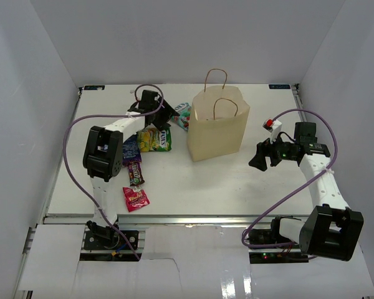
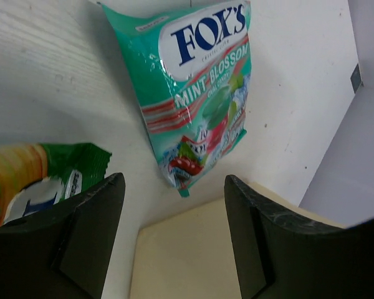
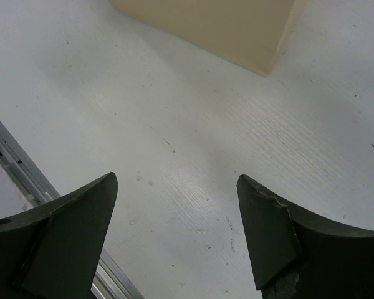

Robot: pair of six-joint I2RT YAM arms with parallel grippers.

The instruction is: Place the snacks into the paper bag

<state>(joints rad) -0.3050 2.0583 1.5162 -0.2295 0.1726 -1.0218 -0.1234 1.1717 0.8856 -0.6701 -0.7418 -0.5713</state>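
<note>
The tan paper bag (image 1: 217, 128) stands upright mid-table with its handles up. The snacks lie to its left: a teal mint packet (image 1: 182, 115), a green-yellow pack (image 1: 154, 139), a dark blue bag (image 1: 131, 149), a brown bar (image 1: 135, 172) and a pink-red packet (image 1: 136, 199). My left gripper (image 1: 166, 116) is open and empty just above the table, between the teal packet (image 2: 202, 87) and the green-yellow pack (image 2: 43, 180), with the paper bag's side (image 2: 193, 255) beyond it. My right gripper (image 1: 260, 159) is open and empty, right of the bag.
The right wrist view shows bare table under the open right gripper (image 3: 177, 179), the bag's lower corner (image 3: 237, 31) ahead and the table's metal front rail (image 3: 12, 162) at the left. White walls enclose the table on three sides.
</note>
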